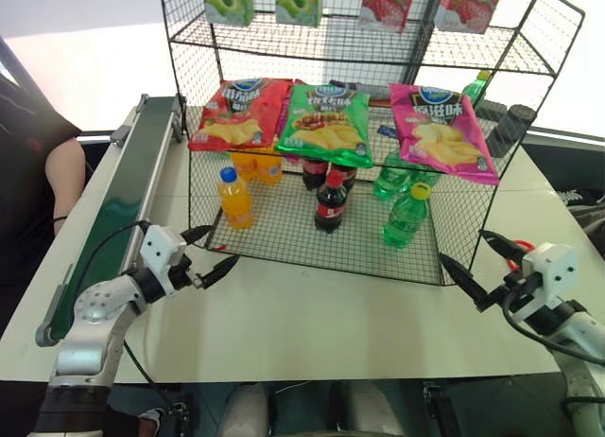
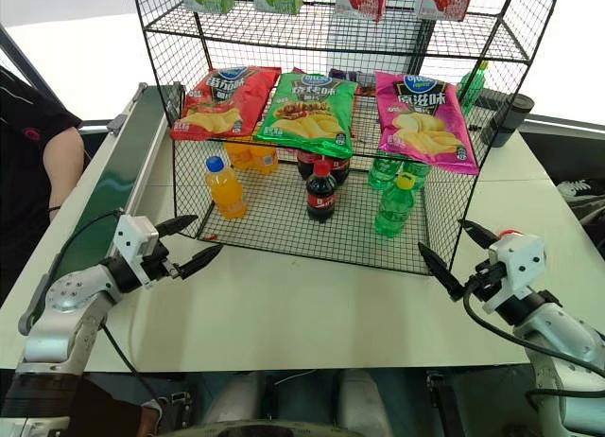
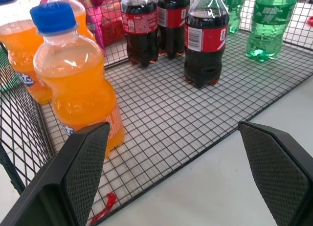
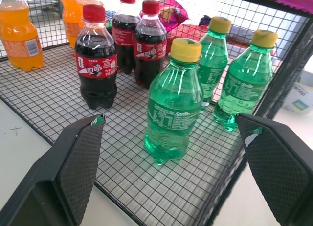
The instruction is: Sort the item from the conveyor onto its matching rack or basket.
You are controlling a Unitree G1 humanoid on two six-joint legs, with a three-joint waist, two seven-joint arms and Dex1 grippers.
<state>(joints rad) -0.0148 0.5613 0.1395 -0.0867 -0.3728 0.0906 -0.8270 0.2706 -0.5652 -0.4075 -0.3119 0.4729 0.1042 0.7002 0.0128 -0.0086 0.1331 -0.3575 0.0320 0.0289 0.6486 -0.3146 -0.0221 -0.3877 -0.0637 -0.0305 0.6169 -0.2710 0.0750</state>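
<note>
Bottle-wise, your green soda bottle [image 1: 406,217] stands upright on the bottom tier of the black wire rack [image 1: 312,231], right of the cola bottle [image 1: 329,202]. Both your left gripper [image 1: 208,253] and right gripper [image 1: 483,262] hover over the table [image 1: 331,314] with fingers spread, holding nothing.

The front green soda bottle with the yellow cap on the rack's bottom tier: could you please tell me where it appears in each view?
Left eye view: front green bottle, right of centre, on the rack.
Right eye view: just right of centre.
Left wrist view: I cannot tell it from the other green bottles.
Right wrist view: centre, nearest the camera.
Shared landmark: the front cola bottle, standing beside it.
</note>
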